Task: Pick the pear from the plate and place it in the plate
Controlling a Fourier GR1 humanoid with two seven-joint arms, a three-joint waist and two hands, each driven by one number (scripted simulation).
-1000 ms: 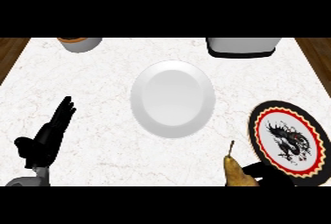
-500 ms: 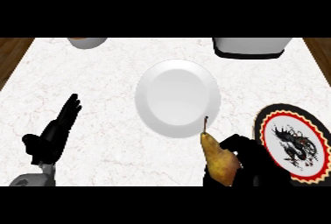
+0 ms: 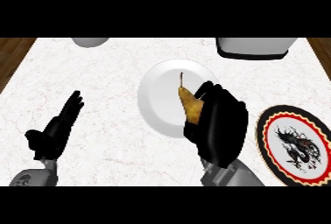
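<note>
- Golden-brown pear (image 3: pixel 189 104) up over the white plate (image 3: pixel 158 103) at frame centre, stem pointing toward the top edge.
- Curled round its right side: right hand (image 3: pixel 218 127), fingers wrapped on the fruit, hiding much of it — carrying hold, likely ready for the set-down.
- Whether touching the plate yet: can't tell from this angle.
- Lower right, the red-rimmed dragon plate (image 3: pixel 296 144), bare now.
- Lower left, left hand (image 3: pixel 57 129) resting, fingers straight, well apart from the action.

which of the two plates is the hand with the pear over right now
The plain white plate in the middle: the right hand holds the pear above it. The dragon-patterned plate lies apart, at the right.
</note>
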